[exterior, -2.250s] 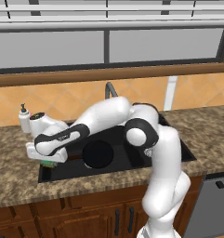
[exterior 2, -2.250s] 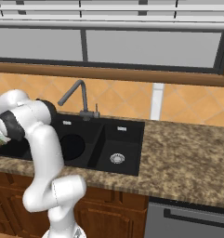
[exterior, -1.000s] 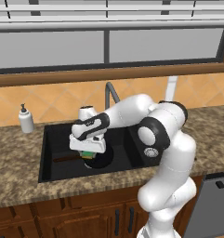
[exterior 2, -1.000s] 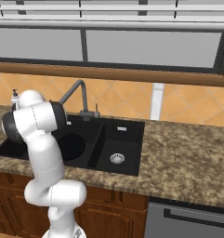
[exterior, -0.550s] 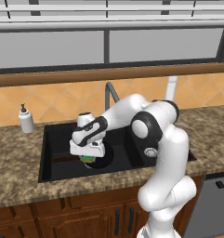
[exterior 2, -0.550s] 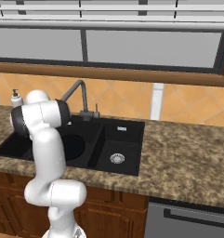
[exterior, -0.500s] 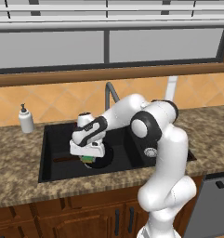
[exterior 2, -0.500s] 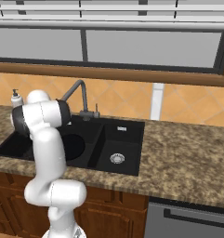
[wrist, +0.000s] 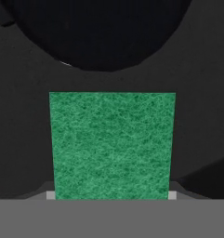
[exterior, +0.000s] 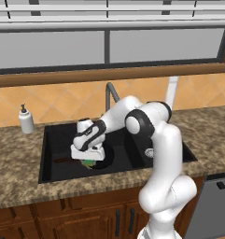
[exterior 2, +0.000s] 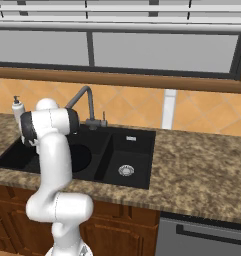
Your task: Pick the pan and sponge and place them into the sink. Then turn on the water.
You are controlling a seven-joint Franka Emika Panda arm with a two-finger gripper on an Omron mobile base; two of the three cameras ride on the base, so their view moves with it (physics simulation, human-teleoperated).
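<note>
From the left base view: pincer [exterior: 89, 160] lowered into the sink's [exterior: 48, 140] larger basin, clamped on the sponge [exterior: 89, 163], green peeking out just beneath. Just behind it, the pan [exterior: 106, 158], its handle [exterior: 62, 160] running away leftward.

From the right base view: sink [exterior 2: 137, 145] seen behind the arm.

From the hand view: sponge [wrist: 112, 145] gripped half-wide at its two sides, green face toward the lens, pan [wrist: 97, 32] beyond. No writing legible.

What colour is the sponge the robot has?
Green. The sponge shows best in the hand view, low over the black sink.
</note>
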